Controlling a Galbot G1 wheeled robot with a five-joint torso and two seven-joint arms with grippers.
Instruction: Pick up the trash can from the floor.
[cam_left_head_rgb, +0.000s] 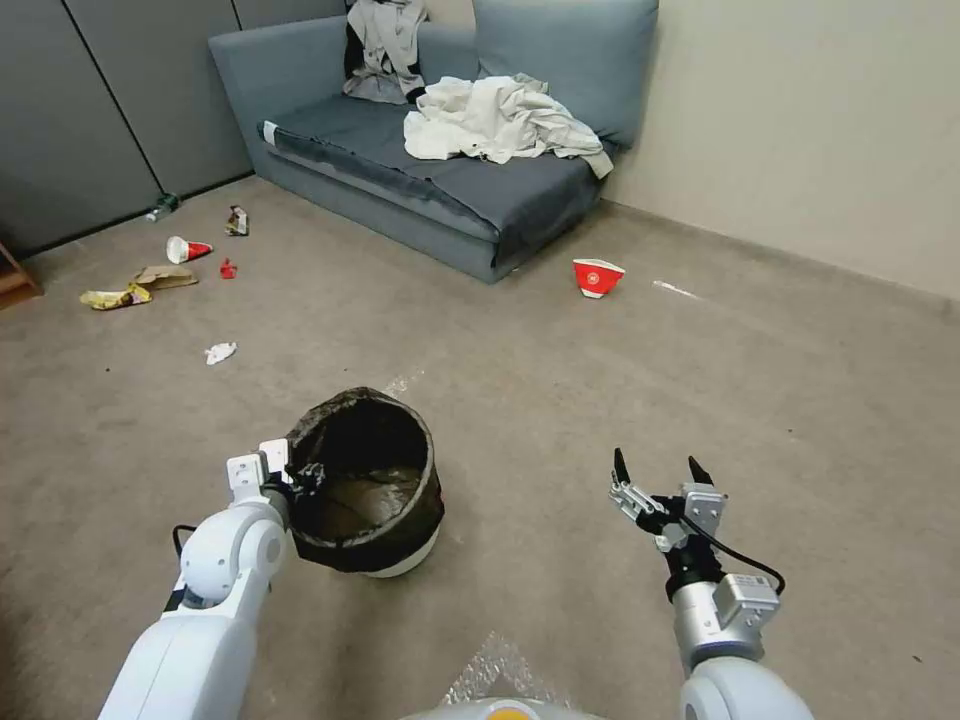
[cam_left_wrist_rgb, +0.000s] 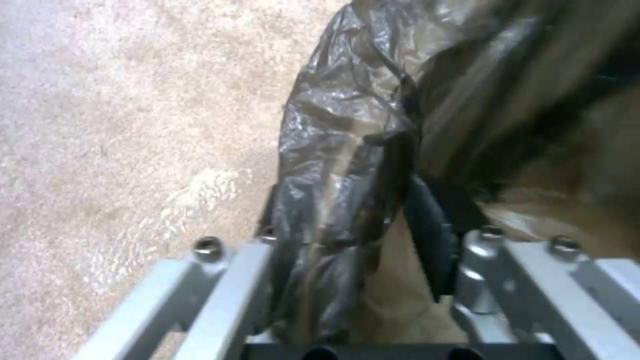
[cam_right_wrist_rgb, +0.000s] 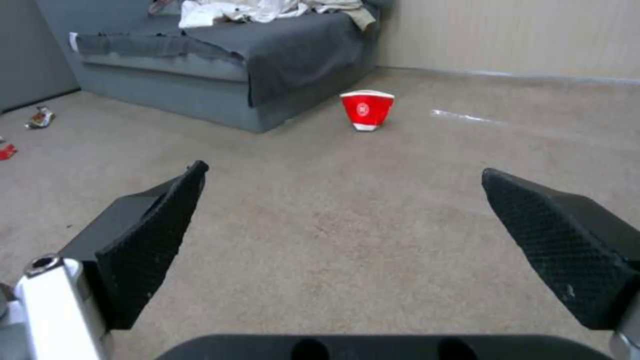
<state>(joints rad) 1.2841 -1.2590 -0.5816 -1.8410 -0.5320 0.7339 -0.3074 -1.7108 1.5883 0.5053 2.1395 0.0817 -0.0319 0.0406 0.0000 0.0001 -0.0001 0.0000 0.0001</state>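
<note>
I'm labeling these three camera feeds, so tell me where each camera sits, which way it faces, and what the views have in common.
Head view: high on the robot, facing forward and down at the floor, trash can, sofa; both arms show.
Left wrist view: on the left arm, close on the bag-lined bin rim, left gripper closing over it.
Right wrist view: on the right arm, low, facing the red cup; right gripper open.
Shared: head and right wrist views show cup and sofa.

glossy crinkled plastic bag (cam_left_wrist_rgb: 347, 130) lines trash can (cam_left_head_rgb: 400, 560); matt carpet floor (cam_left_head_rgb: 600, 400).
</note>
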